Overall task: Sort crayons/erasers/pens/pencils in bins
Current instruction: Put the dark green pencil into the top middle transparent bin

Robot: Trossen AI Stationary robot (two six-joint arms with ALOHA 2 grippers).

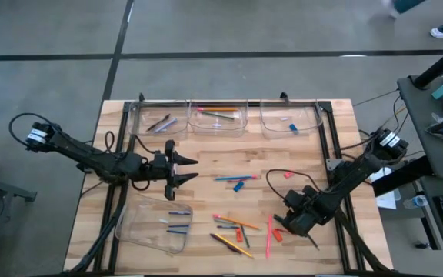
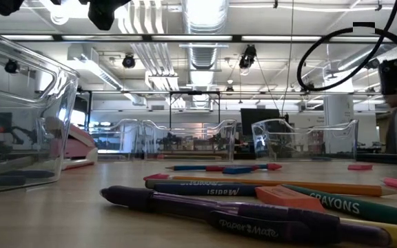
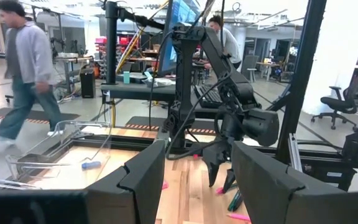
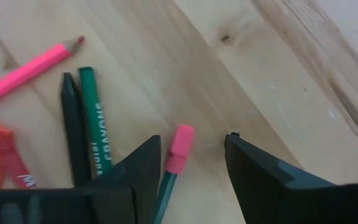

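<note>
Clear bins: four, three [image 1: 218,120] along the worktop's [image 1: 337,161] far edge, one [image 1: 154,223] near the left hand [image 1: 189,170], which hovers spread, empty. Right hand [image 4: 191,168] hangs unclenched over a green pencil's pink eraser tip [image 4: 178,148].

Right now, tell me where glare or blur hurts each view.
Low view: ceiling lights flare white, and the nearest pen lies soft. Left wrist view: the walking person is smeared. Right wrist view: the right hand is blurred. High view: even light, no glare.
</note>
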